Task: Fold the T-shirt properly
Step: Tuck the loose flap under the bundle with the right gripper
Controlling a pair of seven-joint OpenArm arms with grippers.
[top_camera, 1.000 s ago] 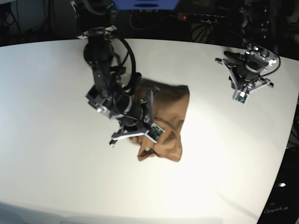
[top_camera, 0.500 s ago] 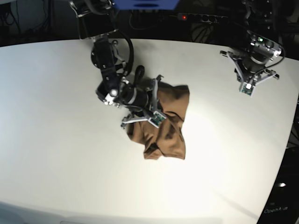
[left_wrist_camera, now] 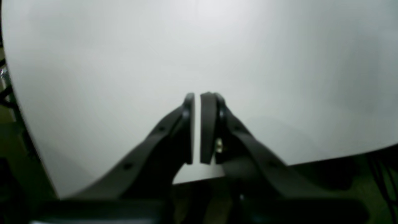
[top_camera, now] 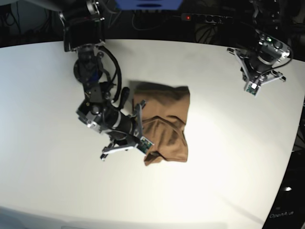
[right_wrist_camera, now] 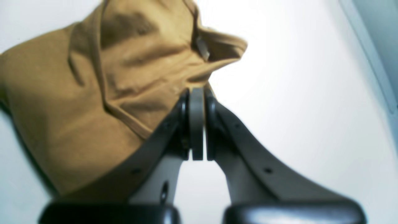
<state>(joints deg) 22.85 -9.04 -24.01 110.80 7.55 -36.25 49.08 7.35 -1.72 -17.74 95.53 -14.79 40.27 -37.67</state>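
The tan-brown T-shirt [top_camera: 164, 121] lies crumpled in a rough rectangle in the middle of the white table [top_camera: 214, 157]. My right gripper [top_camera: 144, 148] hangs at its lower left edge. In the right wrist view the right gripper [right_wrist_camera: 196, 92] is shut, and its tips hover well above the T-shirt [right_wrist_camera: 93, 102]. No cloth shows between the fingers. My left gripper [top_camera: 252, 86] hovers far off at the table's back right. Seen from the left wrist, the left gripper [left_wrist_camera: 197, 95] is shut with nothing between its fingers, over bare table.
The table's curved edge [left_wrist_camera: 311, 158] runs close under the left gripper, with dark floor beyond it. A power strip with a red light [top_camera: 200, 18] and cables lie behind the table's far edge.
My right arm swung forward and left along the shirt's left side. The shirt's lower left part, spread out half a second ago, is drawn in again. The left arm barely shifted.
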